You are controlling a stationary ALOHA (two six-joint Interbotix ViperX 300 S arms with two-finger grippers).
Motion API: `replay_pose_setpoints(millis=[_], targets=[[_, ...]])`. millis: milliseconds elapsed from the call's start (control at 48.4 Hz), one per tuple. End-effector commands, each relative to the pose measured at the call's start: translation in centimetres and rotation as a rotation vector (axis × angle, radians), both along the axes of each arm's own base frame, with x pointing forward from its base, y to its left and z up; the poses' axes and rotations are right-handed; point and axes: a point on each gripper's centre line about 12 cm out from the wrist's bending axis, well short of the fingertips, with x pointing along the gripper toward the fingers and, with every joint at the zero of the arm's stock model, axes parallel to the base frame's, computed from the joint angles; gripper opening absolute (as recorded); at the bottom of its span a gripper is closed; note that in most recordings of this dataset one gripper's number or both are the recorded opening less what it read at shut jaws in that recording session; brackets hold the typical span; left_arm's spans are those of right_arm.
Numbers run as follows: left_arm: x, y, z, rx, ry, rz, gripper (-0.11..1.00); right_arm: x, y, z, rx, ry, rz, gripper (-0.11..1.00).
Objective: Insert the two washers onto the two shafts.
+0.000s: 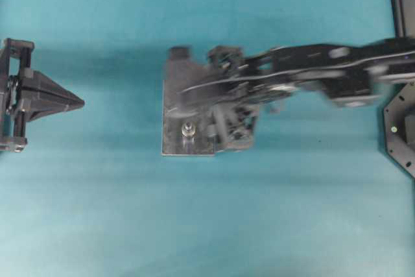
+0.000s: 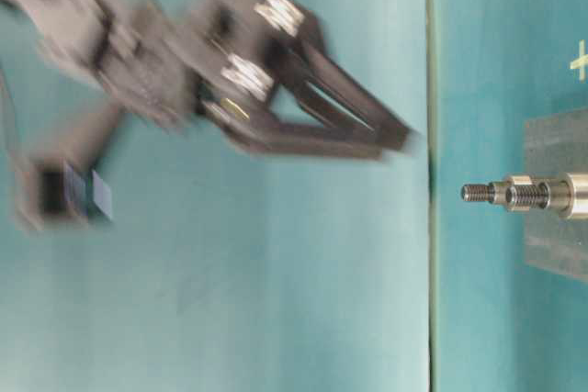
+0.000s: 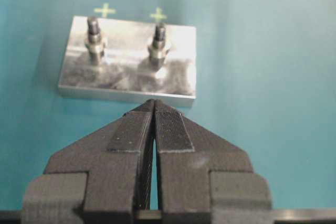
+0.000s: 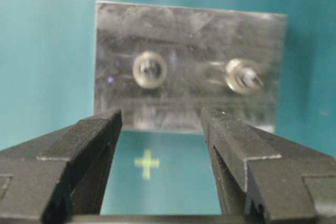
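Metal washers appear seated on both shafts (image 4: 150,70) of the plate (image 4: 189,24), so we judge insertion done; right hand (image 4: 160,129) wide open, empty; left hand (image 3: 154,129) closed, empty.

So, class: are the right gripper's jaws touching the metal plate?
Apart. The right wrist view shows the right gripper with open, empty jaws, hanging above the metal plate; the table-level view shows clear space between it and the shafts.
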Motion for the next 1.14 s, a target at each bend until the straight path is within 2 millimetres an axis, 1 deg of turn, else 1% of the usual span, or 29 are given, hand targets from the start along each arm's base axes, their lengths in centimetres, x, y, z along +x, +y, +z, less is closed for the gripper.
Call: replay_pose_setpoints(millis=[0,83,330,661,723,847,1115], targets=[[0.2,0.0,0.3,0.003,-0.011,-0.001,0.00,-1.5,-0.5,1.7,0.011,-0.097,-0.035,0.66],[0.3,0.0,0.3,0.004,-0.011,-0.002,0.00,-2.6,-0.8,1.1,0.012,-0.153,-0.052,0.66],[0.3,0.0,0.2,0.004,-0.020,-0.004,0.00,-4.5,-0.9,-0.8,0.012,-0.267,-0.063,0.66],[0.1,0.0,-0.3,0.001,-0.009,-0.002,0.00,-7.1,-0.9,-1.0,0.020,-0.365,-0.083,0.66],[0.1,0.0,-0.4,0.003,-0.021,-0.003,0.00,-7.6,-0.9,-1.4,0.020,-0.371,-0.084,0.66],[0.1,0.0,-0.2,0.002,-0.081,-0.002,0.00,-8.6,-0.9,-1.4,0.032,-0.413,-0.098,0.66],[-0.2,0.0,-0.2,0.003,-0.101,-0.003,0.00,-9.7,-0.8,-2.6,0.081,-0.488,-0.147,0.66]])
